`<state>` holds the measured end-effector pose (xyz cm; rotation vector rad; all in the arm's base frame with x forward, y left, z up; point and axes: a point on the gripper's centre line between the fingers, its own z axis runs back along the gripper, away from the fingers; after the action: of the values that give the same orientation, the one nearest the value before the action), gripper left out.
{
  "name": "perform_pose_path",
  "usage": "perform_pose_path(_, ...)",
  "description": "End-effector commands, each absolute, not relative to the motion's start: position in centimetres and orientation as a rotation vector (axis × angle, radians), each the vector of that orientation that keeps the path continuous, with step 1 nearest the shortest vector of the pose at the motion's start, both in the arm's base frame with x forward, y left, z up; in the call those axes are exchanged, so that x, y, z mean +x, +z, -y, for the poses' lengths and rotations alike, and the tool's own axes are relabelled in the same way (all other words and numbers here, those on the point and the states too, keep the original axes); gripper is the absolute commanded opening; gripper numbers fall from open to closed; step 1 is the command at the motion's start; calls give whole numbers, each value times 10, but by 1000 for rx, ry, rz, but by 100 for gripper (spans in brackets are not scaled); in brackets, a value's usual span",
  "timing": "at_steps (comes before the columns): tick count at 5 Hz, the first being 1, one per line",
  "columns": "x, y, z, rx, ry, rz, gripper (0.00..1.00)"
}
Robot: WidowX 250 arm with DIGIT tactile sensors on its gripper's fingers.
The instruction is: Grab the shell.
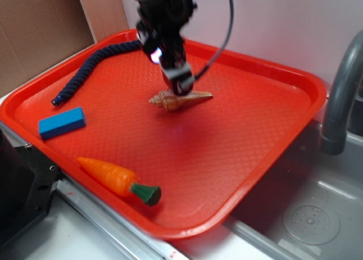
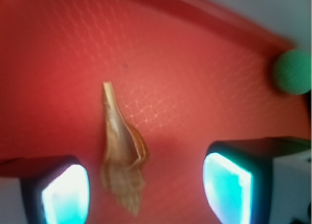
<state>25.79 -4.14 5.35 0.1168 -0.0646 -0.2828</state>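
Glowing pads (image 2: 66, 194) of my end effector (image 2: 146, 190) fill the bottom of the wrist view, spread wide and gripping nothing, with the shell (image 2: 122, 153) lying on the tray floor between them, nearer the left-hand pad and apart from the other. Its pointed tail runs away from the camera, so closing across the fatter whorled body looks like the sensible hold. From outside, my end effector (image 1: 182, 85) hangs just over the shell (image 1: 178, 99), near the middle of the red tray (image 1: 272, 146). That tray also holds a toy carrot (image 1: 116, 179) by its near rim, a blue block (image 1: 62, 123) and a dark rope (image 1: 93, 70), all well apart from the shell.
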Motion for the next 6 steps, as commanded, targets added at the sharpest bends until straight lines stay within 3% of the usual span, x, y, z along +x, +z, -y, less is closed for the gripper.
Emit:
perform_pose_path(1,266,34,59,136,-318,45,100)
perform_pose_path(2,263,33,60,123,-314,43,0)
perform_pose_path(4,270,31,49,105,-292,4,0)
perform_pose_path(5,268,58,46,74,-230,-6,0)
perform_pose_path(6,265,102,37,40,-88,-60,0)
